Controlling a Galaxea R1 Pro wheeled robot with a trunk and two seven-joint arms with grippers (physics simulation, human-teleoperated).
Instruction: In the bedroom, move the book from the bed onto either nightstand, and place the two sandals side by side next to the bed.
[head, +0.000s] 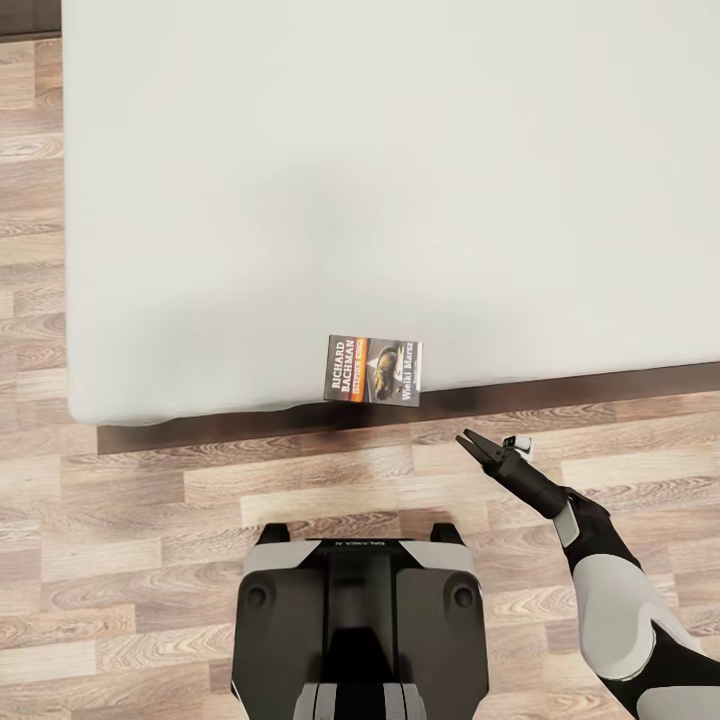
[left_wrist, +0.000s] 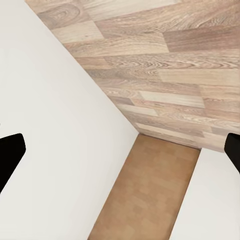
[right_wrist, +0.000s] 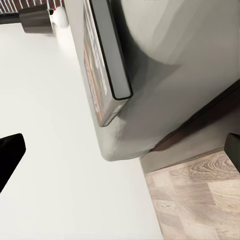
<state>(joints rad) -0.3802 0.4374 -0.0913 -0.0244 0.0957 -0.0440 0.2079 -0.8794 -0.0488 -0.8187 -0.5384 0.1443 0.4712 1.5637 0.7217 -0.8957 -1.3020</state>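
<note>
Step in hand: approaching the book for pickup.
The book (head: 373, 369) is lying flat at the near edge of the bed (head: 300, 200), overhanging slightly. The right gripper (head: 497, 444) is hovering just beside it, jaws spread, holding nothing; next it needs advancing until the jaws straddle the cover.

Cam setup, 3 views
Head cam: high, looking steeply down on bed (head: 400, 180) edge and floor (head: 150, 500). R wrist: close, facing mattress corner; shares book (head: 373, 369). L wrist: faces floor.
</note>
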